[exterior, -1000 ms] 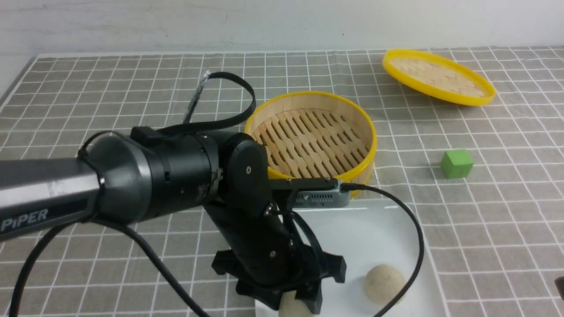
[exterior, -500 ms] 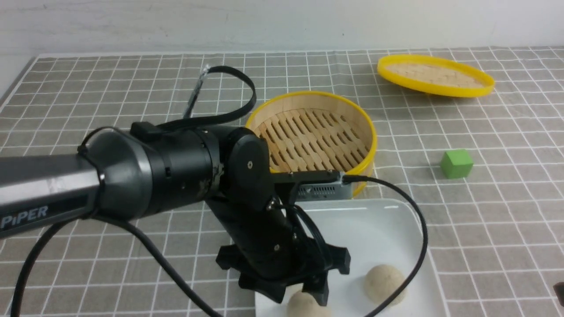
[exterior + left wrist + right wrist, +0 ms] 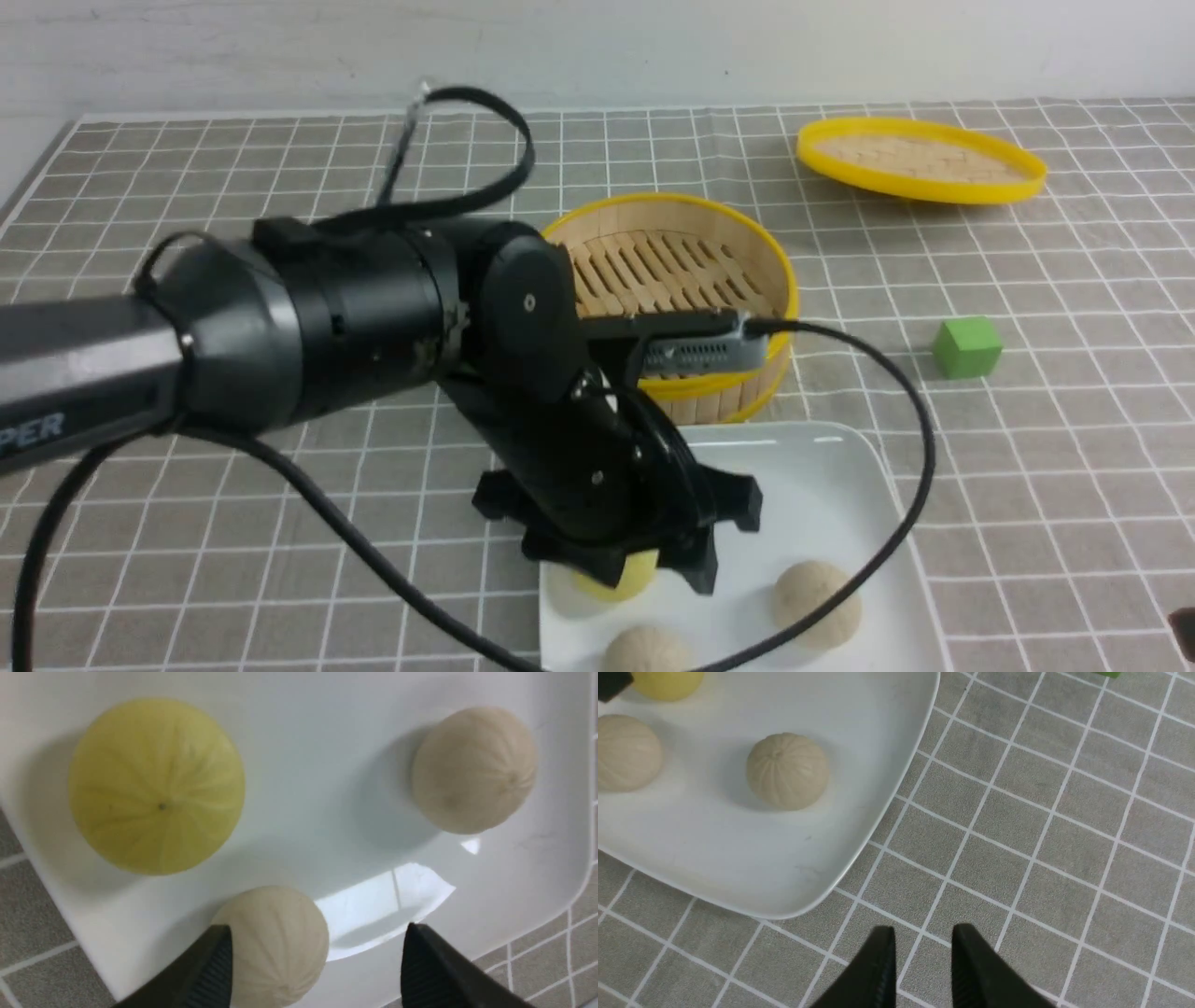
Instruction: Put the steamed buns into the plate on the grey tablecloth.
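Observation:
Three steamed buns lie in the white plate (image 3: 822, 448) on the grey tablecloth (image 3: 187, 187): a pale yellow bun (image 3: 611, 583) and two beige buns (image 3: 649, 649) (image 3: 815, 602). My left gripper (image 3: 653, 560) hangs open and empty just above the plate, over the nearer beige bun. In the left wrist view the yellow bun (image 3: 156, 786) and the beige buns (image 3: 275, 945) (image 3: 474, 767) sit apart in the plate (image 3: 327, 742), and the left gripper (image 3: 317, 927) holds nothing. My right gripper (image 3: 924, 931) is part open and empty over bare cloth beside the plate (image 3: 859, 849).
The empty bamboo steamer basket (image 3: 681, 280) stands just behind the plate, partly behind my left wrist. Its flat lid (image 3: 920, 159) lies at the back right. A green cube (image 3: 967, 347) sits right of the basket. A black cable (image 3: 896, 523) loops over the plate.
My left gripper has lifted up and back from the plate, leaving the yellow bun and the nearer beige bun uncovered. The lid at the back right has settled from tilted to flat.

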